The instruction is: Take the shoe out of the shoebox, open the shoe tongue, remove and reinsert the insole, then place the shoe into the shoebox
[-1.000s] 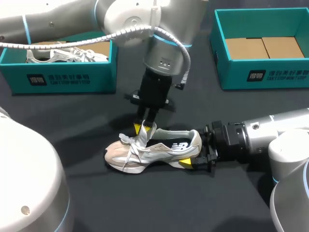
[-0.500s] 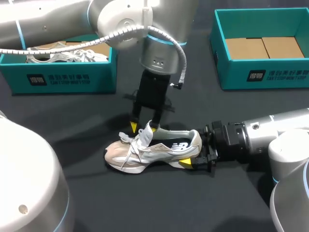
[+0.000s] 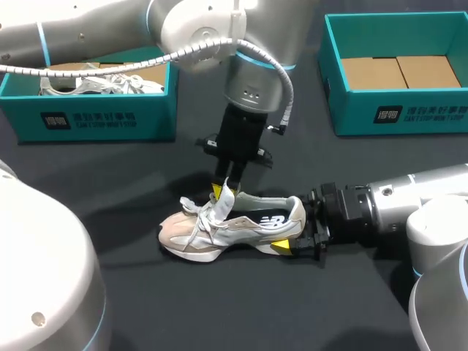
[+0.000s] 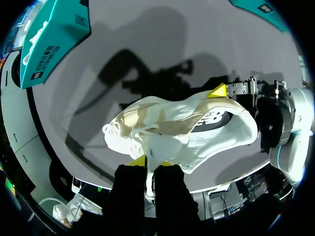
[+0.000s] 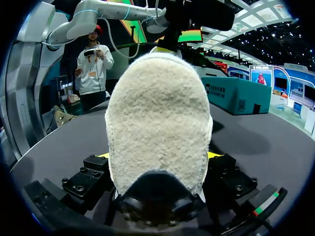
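Dark desk (image 3: 110, 175), lower middle of the frame: the shoe (image 3: 241, 223) lies lengthwise left-right, toe left, heel clamped by the right gripper (image 3: 294, 232); the left gripper (image 3: 221, 191), directly above, pinches the raised tongue (image 3: 225, 201).

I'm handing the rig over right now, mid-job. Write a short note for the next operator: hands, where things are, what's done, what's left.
Left hand: shut on the shoe tongue, from above.
Right hand: shut on the sneaker at its heel.
Sneaker: upright on the table, in front of the two teal boxes. The right shoebox holds no shoe; the left shoebox holds another shoe.
Done: sneaker out of the box, tongue gripped.
Left: pull the tongue open, take the insole out and put it back, place the sneaker in the shoebox. The insole itself is visible.
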